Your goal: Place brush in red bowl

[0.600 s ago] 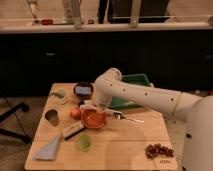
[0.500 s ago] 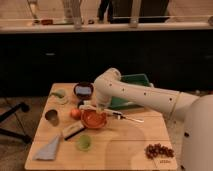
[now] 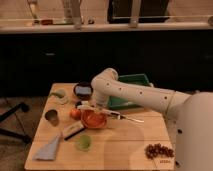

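Observation:
The red bowl [image 3: 94, 119] sits on the wooden table [image 3: 125, 145], left of the middle. The brush [image 3: 73, 131], a light block with a dark underside, lies on the table just front-left of the bowl. My gripper [image 3: 86, 106] hangs at the end of the white arm [image 3: 130, 92], low over the bowl's far-left rim. It is apart from the brush, which lies nearer the front edge.
A dark bowl with a blue inside [image 3: 82, 90] and a green tray [image 3: 129, 90] stand behind the arm. An orange fruit [image 3: 75, 114], a small dark cup [image 3: 51, 116], a green cup [image 3: 83, 142], a blue-grey cloth [image 3: 48, 149], a utensil [image 3: 127, 118] and grapes [image 3: 159, 150] lie around.

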You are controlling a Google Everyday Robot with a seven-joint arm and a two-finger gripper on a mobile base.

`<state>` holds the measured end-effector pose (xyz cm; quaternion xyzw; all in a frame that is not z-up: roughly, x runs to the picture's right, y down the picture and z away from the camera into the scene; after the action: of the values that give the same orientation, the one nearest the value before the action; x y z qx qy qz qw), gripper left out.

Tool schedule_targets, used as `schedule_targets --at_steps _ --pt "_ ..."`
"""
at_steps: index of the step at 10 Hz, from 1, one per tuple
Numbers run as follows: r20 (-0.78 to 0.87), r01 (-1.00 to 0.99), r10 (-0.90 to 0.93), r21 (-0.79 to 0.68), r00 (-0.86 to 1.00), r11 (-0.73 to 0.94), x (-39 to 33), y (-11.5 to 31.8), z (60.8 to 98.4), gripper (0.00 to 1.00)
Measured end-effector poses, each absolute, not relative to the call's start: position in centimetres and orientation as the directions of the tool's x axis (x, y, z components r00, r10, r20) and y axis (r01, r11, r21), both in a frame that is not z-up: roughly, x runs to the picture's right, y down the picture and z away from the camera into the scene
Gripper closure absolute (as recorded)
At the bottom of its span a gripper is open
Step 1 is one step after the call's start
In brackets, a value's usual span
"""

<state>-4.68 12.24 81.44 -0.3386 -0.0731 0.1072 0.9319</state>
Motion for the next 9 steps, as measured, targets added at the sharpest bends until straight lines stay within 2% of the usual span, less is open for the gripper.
schedule_targets --at_steps 9 --pt "0.066 -0.154 0.265 -0.67 0.962 0.726 -4.9 13.3 82.6 1.0"
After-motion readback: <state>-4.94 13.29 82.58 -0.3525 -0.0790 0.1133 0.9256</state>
